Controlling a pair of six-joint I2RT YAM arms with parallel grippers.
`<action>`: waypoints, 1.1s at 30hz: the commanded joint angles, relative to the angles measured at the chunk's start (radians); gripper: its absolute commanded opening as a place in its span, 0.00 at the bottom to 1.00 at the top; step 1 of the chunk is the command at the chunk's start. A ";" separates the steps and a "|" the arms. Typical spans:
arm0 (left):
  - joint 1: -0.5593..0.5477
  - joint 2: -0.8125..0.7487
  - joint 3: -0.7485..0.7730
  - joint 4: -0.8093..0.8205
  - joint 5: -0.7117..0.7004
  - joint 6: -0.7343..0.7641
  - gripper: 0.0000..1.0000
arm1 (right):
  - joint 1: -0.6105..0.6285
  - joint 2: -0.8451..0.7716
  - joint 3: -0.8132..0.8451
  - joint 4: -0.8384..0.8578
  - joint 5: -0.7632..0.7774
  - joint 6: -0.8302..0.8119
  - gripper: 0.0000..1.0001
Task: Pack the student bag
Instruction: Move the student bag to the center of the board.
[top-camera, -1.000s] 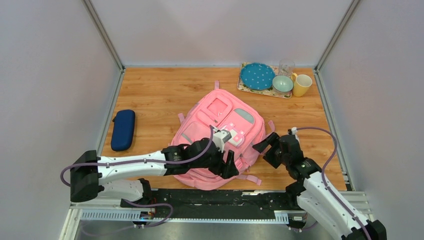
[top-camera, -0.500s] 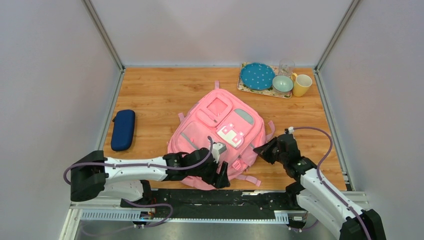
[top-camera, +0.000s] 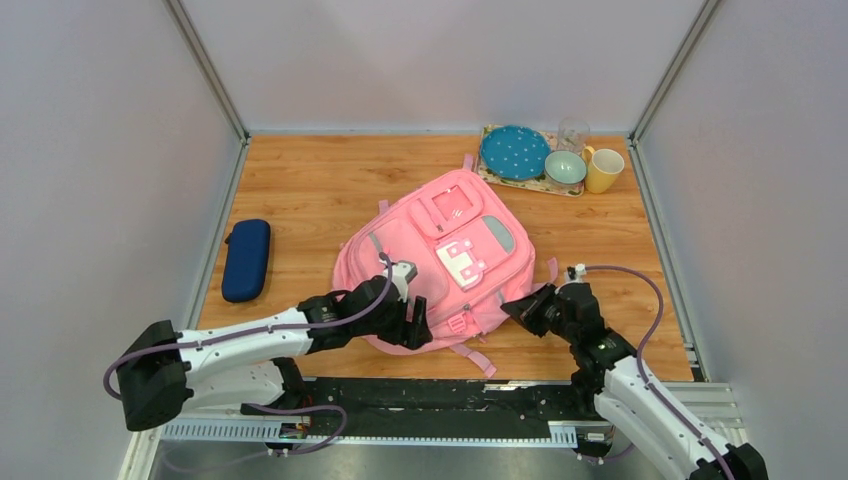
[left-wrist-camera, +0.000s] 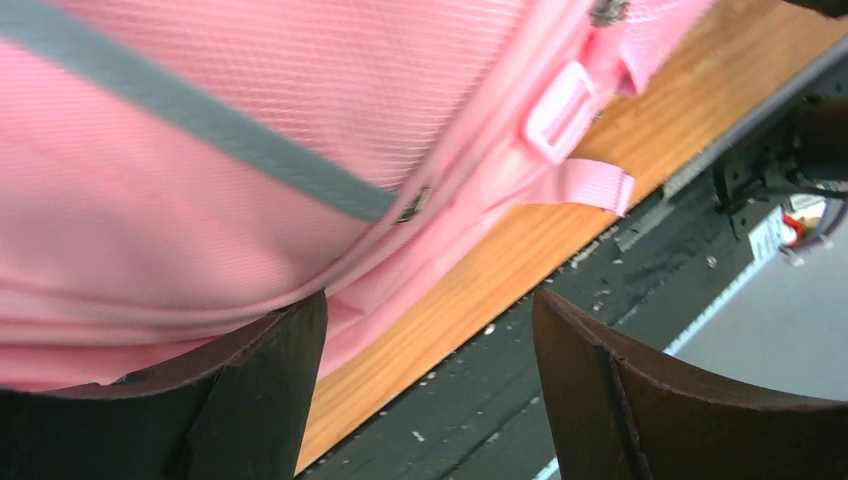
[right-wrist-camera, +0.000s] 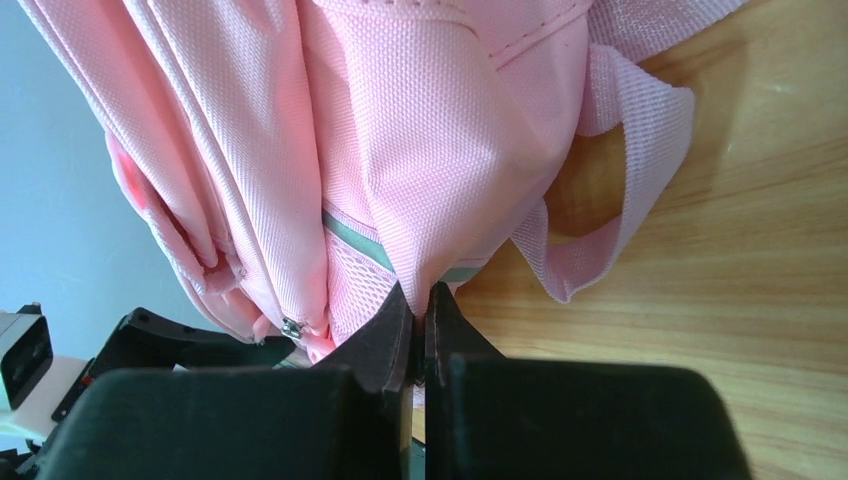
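On the wooden counter (top-camera: 300, 190) | pink backpack (top-camera: 440, 250) face-up, grey strip (left-wrist-camera: 230, 140) showing | left claw (left-wrist-camera: 430, 320) apart beside it | right claw (right-wrist-camera: 422, 300) clamped on its fabric

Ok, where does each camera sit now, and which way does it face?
Top external: fixed above and behind the arm bases, looking down on the wooden table and large pink fabric backpack; both arms show, left gripper and right gripper at the bag's near edge.
Left wrist: on the left arm, looking past its open fingers at the backpack's near edge and table rim.
Right wrist: looking past its shut fingers, which pinch a backpack fold.
Shared: all three show backpack and table.
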 joint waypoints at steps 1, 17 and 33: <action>0.047 -0.054 -0.017 -0.075 -0.104 0.076 0.83 | 0.011 -0.058 -0.012 -0.088 -0.014 0.028 0.00; -0.150 0.197 0.345 -0.083 -0.092 0.044 0.73 | 0.097 -0.073 0.042 -0.097 0.090 0.091 0.00; -0.159 0.296 0.366 -0.178 -0.212 0.051 0.68 | 0.495 0.081 0.161 -0.053 0.428 0.200 0.00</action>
